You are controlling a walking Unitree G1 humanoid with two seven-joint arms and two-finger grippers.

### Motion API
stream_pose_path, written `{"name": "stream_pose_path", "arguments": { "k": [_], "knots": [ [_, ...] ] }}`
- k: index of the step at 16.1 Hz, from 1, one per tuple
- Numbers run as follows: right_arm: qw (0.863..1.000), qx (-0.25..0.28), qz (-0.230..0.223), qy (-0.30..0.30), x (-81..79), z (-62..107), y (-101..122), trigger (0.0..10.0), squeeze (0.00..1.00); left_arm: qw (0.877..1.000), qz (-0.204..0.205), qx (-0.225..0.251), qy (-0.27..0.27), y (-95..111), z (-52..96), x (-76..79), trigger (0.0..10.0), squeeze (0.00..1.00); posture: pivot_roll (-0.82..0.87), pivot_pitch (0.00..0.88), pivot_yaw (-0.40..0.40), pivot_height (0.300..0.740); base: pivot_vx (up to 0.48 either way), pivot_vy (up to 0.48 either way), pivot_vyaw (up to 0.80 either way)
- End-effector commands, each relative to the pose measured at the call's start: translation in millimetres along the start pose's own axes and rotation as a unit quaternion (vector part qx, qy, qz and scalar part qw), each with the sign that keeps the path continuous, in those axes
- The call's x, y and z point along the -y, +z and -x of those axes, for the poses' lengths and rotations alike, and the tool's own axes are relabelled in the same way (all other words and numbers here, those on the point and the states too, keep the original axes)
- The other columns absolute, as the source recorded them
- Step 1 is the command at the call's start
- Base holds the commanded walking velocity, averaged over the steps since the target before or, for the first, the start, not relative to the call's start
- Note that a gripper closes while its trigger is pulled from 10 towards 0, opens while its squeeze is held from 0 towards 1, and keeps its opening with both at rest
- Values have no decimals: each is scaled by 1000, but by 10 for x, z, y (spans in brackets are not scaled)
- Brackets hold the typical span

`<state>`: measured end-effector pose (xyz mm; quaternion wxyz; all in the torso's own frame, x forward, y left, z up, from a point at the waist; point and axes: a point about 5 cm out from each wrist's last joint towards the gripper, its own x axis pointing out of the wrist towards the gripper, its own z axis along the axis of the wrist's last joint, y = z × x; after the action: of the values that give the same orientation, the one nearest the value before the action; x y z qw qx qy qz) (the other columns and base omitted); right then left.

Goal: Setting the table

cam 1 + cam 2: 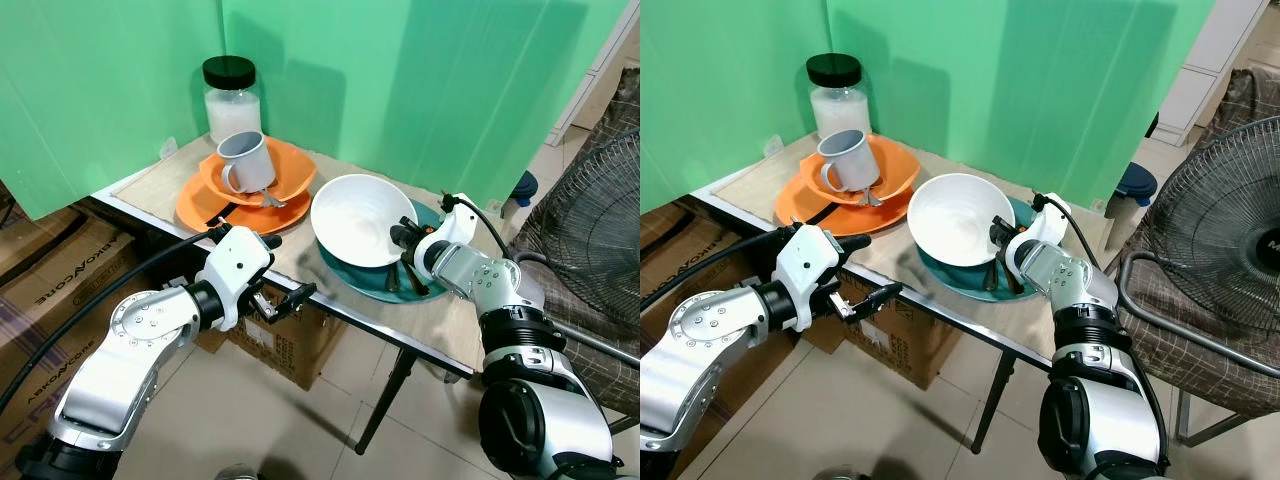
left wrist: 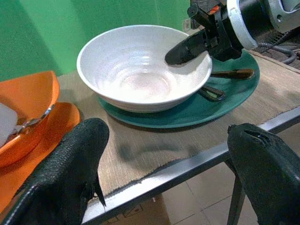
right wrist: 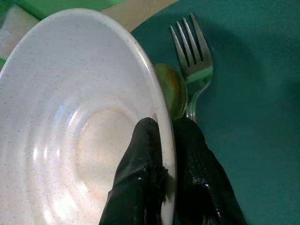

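The right pincer (image 1: 404,236) pinches the rim of a white bowl (image 1: 358,218), one finger inside and one outside, at the bowl's 3 o'clock. The bowl rests on a teal plate (image 1: 432,288) on the surface (image 1: 330,295), with a fork (image 3: 193,51) and spoon (image 3: 171,89) beside it. The left pincer (image 1: 285,298) hangs released off the surface's near edge.
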<state>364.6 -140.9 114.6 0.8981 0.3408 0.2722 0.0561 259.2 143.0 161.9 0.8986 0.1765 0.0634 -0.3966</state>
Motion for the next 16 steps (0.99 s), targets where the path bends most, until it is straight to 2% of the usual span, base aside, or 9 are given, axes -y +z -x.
{"name": "stream_pose_path", "arguments": {
  "k": [1, 3, 6, 8, 9, 10, 11, 12, 16],
  "knots": [
    [998, 48, 0, 36, -160, 50, 221, 0, 0, 1000, -9, 3, -5, 31, -24, -6, 10000, 0, 161, 0, -69, 740, 0, 0, 0],
    [995, 79, 8, 56, -239, 82, 310, 0, 0, 1000, -6, 6, 4, 40, -32, -33, 10000, 0, 151, 0, -59, 740, 0, 0, 0],
    [968, 195, 120, 102, -428, 360, 538, 0, 0, 999, 4, 28, 38, 100, -12, -85, 10000, 0, 152, 0, -71, 740, 0, 0, 0],
    [951, 256, 130, 113, -396, 575, 536, 0, 0, 995, 8, 25, 98, 63, -31, -150, 10000, 0, 150, 0, -76, 740, 0, 0, 0],
    [939, 298, 105, 136, -373, 728, 515, 6745, 0, 991, 12, 33, 131, 64, -56, -166, 10000, 0, 143, 0, -78, 740, 0, 0, 0],
    [933, 313, 106, 143, -353, 822, 465, 10000, 0, 988, 15, 43, 147, 80, -57, -159, 10000, 0, 136, 0, -77, 740, 0, 0, 0],
    [932, 316, 111, 142, -342, 853, 440, 10000, 0, 987, 17, 48, 153, 87, -52, -154, 10000, 0, 134, 0, -76, 740, 0, 0, 0],
    [924, 334, 151, 111, -294, 930, 399, 10000, 0, 984, 18, 52, 168, 102, -38, -143, 10000, 0, 130, 0, -76, 740, 0, 0, 0],
    [905, 368, 215, 15, -128, 1185, 278, 10000, 0, 976, 4, 54, 213, 130, -130, -112, 10000, 0, 136, 0, -64, 740, 0, 0, -800]
  ]
}}
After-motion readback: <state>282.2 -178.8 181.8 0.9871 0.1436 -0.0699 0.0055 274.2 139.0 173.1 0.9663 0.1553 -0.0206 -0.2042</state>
